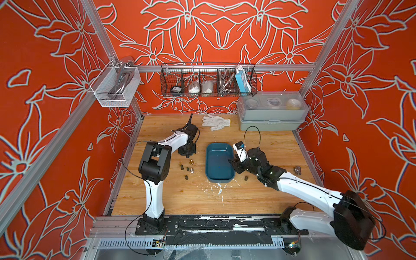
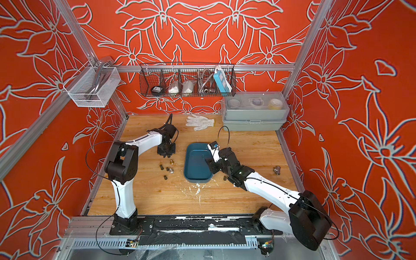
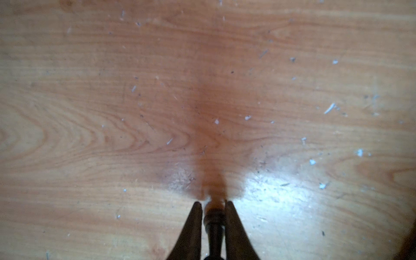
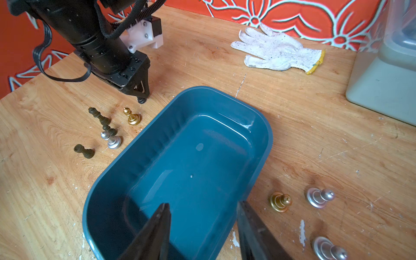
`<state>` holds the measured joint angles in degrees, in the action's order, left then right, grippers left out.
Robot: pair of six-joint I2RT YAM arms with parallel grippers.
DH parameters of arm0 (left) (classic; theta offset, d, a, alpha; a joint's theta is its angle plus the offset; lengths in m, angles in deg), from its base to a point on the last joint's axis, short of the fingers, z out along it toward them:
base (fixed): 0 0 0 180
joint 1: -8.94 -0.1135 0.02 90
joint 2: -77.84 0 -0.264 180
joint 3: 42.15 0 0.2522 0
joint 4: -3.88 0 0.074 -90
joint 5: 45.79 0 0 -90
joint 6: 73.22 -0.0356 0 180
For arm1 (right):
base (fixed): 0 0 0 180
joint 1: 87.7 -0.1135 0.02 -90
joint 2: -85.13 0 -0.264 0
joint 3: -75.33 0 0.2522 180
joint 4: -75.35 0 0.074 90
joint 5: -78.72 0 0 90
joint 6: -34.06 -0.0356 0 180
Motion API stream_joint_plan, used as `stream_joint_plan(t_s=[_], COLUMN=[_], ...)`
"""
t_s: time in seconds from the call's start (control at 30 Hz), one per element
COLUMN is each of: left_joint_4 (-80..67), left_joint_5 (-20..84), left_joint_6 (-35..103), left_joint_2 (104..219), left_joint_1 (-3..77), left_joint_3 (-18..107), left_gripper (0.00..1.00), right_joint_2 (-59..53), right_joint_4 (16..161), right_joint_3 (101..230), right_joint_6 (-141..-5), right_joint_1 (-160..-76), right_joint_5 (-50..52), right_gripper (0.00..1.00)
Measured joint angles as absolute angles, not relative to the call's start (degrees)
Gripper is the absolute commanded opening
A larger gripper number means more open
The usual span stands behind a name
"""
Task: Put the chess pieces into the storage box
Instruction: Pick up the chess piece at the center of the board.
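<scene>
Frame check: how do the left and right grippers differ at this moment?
The left gripper has its jaws narrow around a dark chess piece, low over the table; the right gripper stands half open and empty. The left gripper is off to the side of the storage box; the right gripper hangs over its inside. Both are dark and tapered.

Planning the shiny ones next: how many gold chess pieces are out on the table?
2. One gold pawn-shaped chess piece stands left of the teal plastic storage box; a second gold piece sits right of it. Others may be hidden.
</scene>
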<state>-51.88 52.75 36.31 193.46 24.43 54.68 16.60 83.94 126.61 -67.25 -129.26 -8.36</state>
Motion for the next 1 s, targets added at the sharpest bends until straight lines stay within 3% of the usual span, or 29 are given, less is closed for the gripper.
stream_joint_plan(t_s=[1.0], left_joint_4=[-52.1], left_joint_5=[53.8], left_joint_6=[36.2], left_joint_2=[191.9], left_joint_1=[25.4], left_joint_3=[54.7], left_gripper=[0.15], right_joint_2=[16.5], right_joint_4=[83.9], right_joint_3=[126.6], right_joint_6=[-67.3], right_joint_1=[-129.3], right_joint_5=[-8.6], right_gripper=[0.52])
